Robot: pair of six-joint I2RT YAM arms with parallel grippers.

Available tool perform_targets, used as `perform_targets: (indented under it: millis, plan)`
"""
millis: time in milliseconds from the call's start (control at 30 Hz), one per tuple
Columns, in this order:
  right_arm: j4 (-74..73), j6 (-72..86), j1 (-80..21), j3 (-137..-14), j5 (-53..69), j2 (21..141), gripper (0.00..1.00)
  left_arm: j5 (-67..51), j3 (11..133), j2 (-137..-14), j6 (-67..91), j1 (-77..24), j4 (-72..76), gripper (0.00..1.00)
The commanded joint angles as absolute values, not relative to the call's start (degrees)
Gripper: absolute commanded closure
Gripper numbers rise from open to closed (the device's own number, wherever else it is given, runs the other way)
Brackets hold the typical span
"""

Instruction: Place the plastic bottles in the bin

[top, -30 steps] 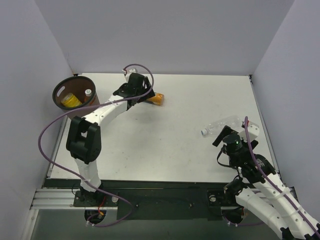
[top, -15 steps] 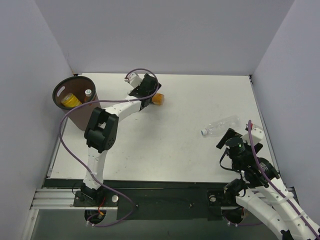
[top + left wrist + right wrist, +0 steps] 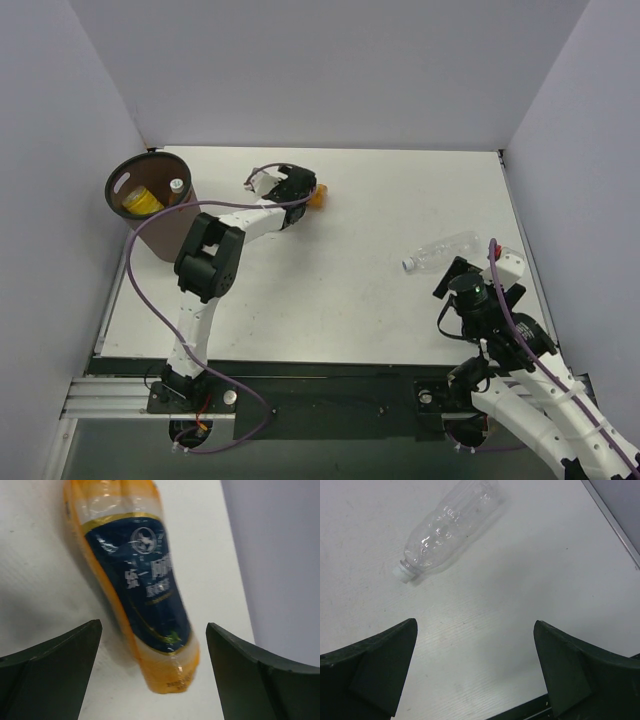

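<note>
An orange bottle with a dark blue label point(image 3: 142, 587) lies on the table at the back; it also shows in the top view point(image 3: 317, 195). My left gripper point(image 3: 300, 190) is open, its jaws standing either side of the bottle's base without touching it point(image 3: 152, 670). A clear bottle point(image 3: 440, 251) lies at the right, cap toward the left, and shows in the right wrist view point(image 3: 447, 527). My right gripper point(image 3: 462, 283) is open and empty just in front of it point(image 3: 475, 670). The dark brown bin point(image 3: 120, 178) at the back left holds a yellow bottle point(image 3: 140, 203) and a capped one point(image 3: 176, 186).
The back wall rises just behind the orange bottle point(image 3: 280, 555). The right wall and the table's right edge point(image 3: 615, 515) run close to the clear bottle. The left arm's purple cable point(image 3: 150, 240) loops over the table beside the bin.
My left gripper has swung right and down around the orange bottle, which shifted slightly toward the back. My right gripper drew back a little from the clear bottle, which stayed put.
</note>
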State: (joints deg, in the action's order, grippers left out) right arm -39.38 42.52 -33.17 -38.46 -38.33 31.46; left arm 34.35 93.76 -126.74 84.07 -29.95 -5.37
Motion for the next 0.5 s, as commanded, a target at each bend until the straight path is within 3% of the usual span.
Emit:
perform_targets:
  millis: [0, 467]
  plan:
    - [-40.61, 40.96, -33.49, -39.37, -40.7, 33.57, 0.05, 35.95, 90.19, -124.19, 92.62, -29.88, -7.47, 0.03]
    - [-40.34, 40.87, -33.49, -39.37, -40.25, 33.84, 0.05, 30.68, 93.51, -129.72, 93.25, -27.78, -4.92, 0.03]
